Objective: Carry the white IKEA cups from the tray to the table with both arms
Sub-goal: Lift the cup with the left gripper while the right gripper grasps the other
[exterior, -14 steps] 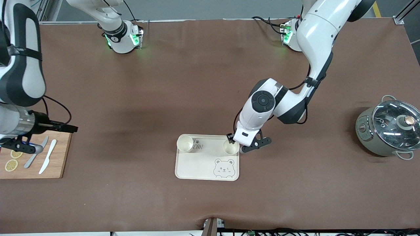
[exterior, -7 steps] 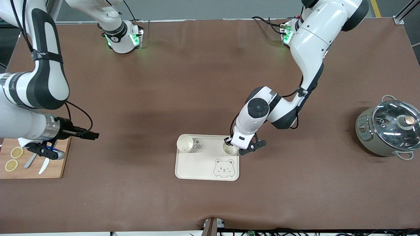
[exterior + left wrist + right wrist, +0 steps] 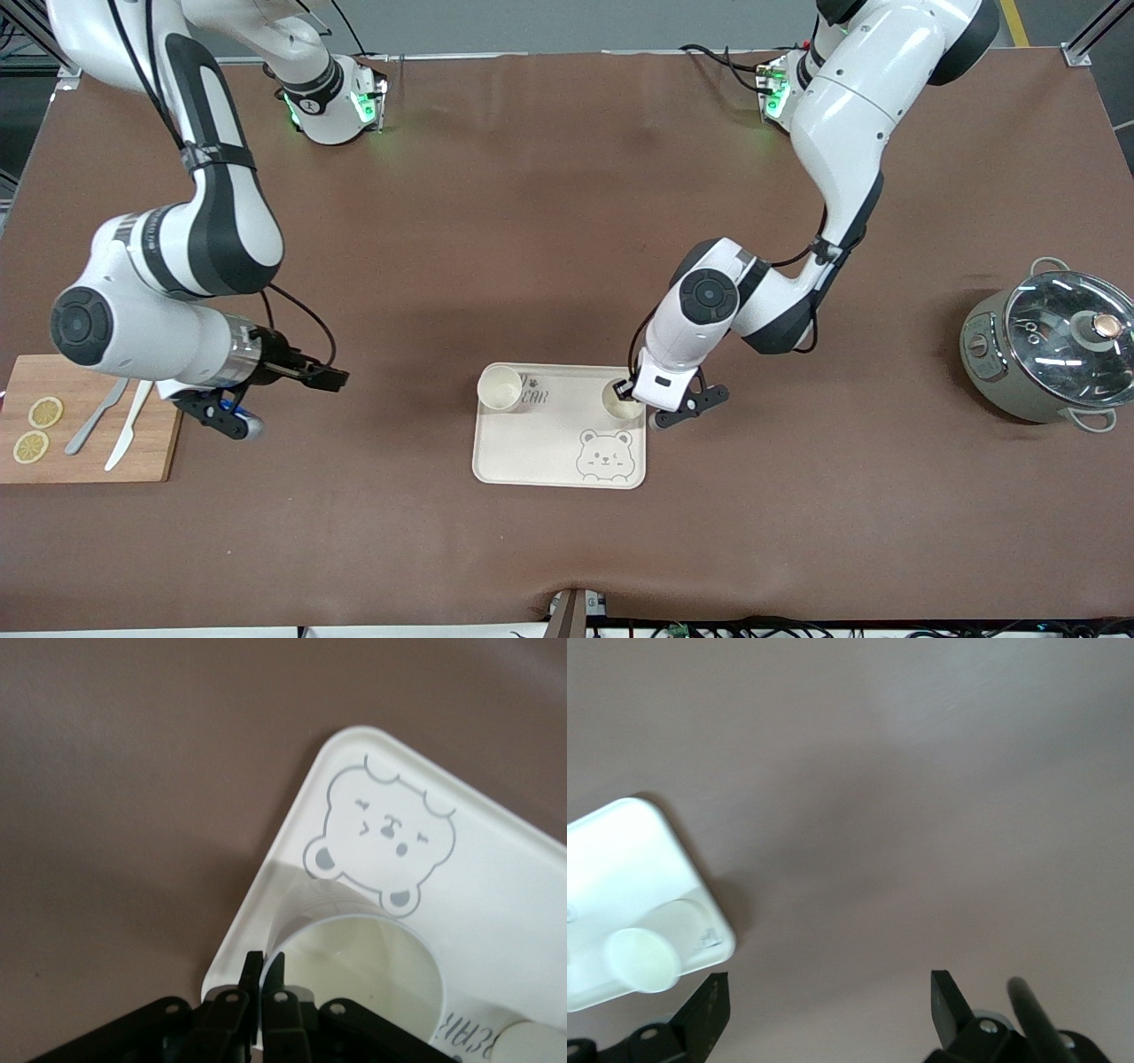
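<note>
Now clamped: cup point(image 3: 622, 400) at tray point(image 3: 540, 452) corner toward left arm's end, rim pinched by left gripper point(image 3: 631, 390), narrowed from half-open a second ago; ready for lifting. Second cup point(image 3: 500, 388) on tray, untouched. Right gripper point(image 3: 330, 379) wide, empty, advanced from cutting board point(image 3: 151, 443) to over table point(image 3: 532, 221). Left wrist view alone: fingers point(image 3: 266, 970) astride cup wall point(image 3: 354, 930).

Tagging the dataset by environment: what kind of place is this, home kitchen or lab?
Most likely a robotics lab bench staged with kitchenware: two bench-mounted arms, a brown-covered table, and props such as a bear-print tray with cups, a lidded pot and a cutting board.
</note>
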`<state>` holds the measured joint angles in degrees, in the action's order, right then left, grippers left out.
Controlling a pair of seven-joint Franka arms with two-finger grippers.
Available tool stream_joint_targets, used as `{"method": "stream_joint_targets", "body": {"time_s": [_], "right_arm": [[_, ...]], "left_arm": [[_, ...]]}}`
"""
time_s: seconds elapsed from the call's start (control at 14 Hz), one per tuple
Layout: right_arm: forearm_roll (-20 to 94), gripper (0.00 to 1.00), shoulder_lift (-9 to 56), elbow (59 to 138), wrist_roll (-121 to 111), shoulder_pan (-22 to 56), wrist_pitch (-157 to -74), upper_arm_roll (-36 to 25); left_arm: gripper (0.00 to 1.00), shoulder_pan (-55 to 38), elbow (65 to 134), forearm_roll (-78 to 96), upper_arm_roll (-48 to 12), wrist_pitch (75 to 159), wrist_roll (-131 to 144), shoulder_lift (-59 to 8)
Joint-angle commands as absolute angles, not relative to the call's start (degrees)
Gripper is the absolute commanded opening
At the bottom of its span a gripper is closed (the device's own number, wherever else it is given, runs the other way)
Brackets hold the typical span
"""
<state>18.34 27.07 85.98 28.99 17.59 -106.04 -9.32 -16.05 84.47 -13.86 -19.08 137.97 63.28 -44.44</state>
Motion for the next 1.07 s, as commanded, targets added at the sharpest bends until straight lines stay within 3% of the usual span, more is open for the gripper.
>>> {"method": "stream_joint_targets", "body": {"time_s": [0.0, 0.43, 0.57, 0.79, 1.0], "right_arm": [[21.4, 1.0, 29.1, 84.3, 32.5, 19.5, -107.7, -9.8], [22.8, 1.0, 32.4, 84.3, 39.6, 24.8, -114.1, -9.8], [24.4, 0.9, 33.7, 84.3, 41.7, 26.4, -115.6, -9.8], [24.8, 0.8, 35.8, 84.3, 42.1, 28.3, -117.1, -9.8], [27.0, 0.79, 37.0, 84.3, 42.1, 29.6, -119.4, -9.8]], "left_arm": [[0.0, -14.9, 85.0, -15.5, -19.0, 134.2, 64.6, -39.8], [0.0, -3.6, 87.5, -13.4, -19.8, 122.5, 64.2, -30.4], [0.0, -0.3, 90.1, -11.6, -19.9, 120.2, 63.7, -29.6], [0.0, 5.1, 94.0, -11.7, -19.9, 120.2, 63.6, -30.2], [0.0, 9.5, 97.4, -11.8, -20.0, 123.4, 63.0, -30.6]]}}
